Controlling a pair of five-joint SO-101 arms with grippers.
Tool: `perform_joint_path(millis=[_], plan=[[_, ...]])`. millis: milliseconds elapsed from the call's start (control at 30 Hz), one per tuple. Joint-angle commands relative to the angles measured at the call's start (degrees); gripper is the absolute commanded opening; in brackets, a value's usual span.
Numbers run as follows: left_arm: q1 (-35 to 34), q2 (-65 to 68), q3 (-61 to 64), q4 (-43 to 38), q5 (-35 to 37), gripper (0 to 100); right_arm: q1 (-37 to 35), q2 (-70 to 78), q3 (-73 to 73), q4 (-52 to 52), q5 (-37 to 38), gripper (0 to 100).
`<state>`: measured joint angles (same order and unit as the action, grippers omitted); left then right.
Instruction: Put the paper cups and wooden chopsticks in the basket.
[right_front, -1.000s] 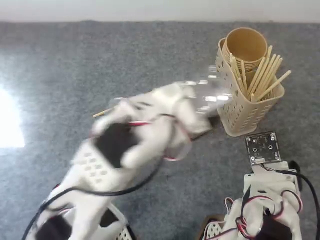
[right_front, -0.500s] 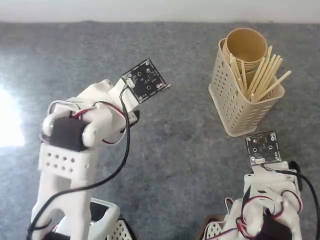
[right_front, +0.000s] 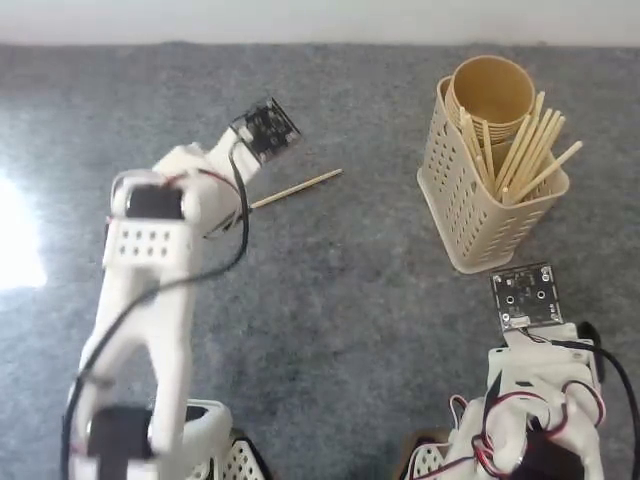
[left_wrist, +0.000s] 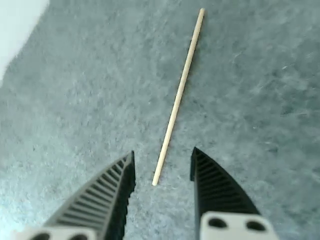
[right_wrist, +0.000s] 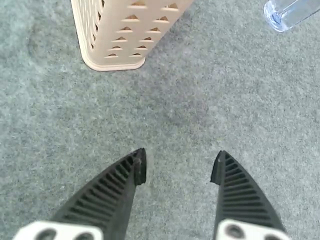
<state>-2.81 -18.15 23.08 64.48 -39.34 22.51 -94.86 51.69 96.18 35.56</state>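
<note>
Partly hidden: chopstick (right_front: 297, 189) end behind left arm (right_front: 150, 230); basket (right_wrist: 120, 30) rim cropped.

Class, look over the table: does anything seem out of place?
Yes. One wooden chopstick lies loose on the mat, apart from the basket holding the rest, near the open left end effector.

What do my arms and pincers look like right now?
The left arm and right arm are white with black motors, red-and-black cables and square black wrist boards. The left pincer and right pincer have black ribbed pointed fingers.
</note>
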Motion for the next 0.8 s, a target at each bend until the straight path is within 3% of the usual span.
perform_joint_path(millis=[0, 400, 767], plan=[[-1.1, 13.3, -8.5, -1.3, -4.0, 17, 0.3, -0.1, -0.3, 0.2, 0.5, 22.2], [-0.8, 38.7, -23.3, -3.6, -5.9, 17, 0.3, -0.1, -0.2, 0.2, 0.5, 22.2], [0.3, 50.4, -33.4, -2.9, -7.2, 17, 0.3, -0.1, -0.2, 0.2, 0.4, 22.2]])
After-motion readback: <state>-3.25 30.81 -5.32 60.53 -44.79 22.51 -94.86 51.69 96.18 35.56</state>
